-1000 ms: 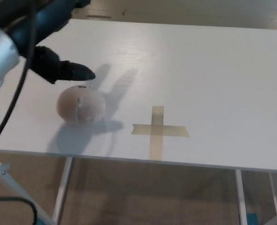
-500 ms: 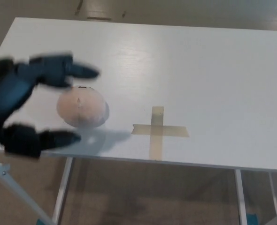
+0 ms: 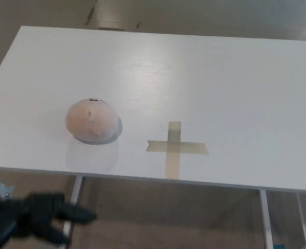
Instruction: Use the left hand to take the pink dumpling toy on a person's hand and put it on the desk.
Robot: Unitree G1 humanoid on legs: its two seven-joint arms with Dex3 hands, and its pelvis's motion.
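Note:
The pink dumpling toy (image 3: 91, 120) lies alone on the white desk (image 3: 210, 83), left of centre and near the front edge. My left hand (image 3: 36, 215) hangs low at the bottom left, below the desk edge and well apart from the toy. Its black fingers (image 3: 76, 213) are half closed and hold nothing. My right hand does not show, and no person's hand is in view.
A cross of tan tape (image 3: 175, 147) is stuck to the desk just right of the toy. The desk's front edge runs across the lower picture, with white legs (image 3: 72, 202) and wooden floor below it.
My left hand has drawn away from the toy, dropping from above it down past the front edge to the bottom left corner. The toy stays put on the desk.

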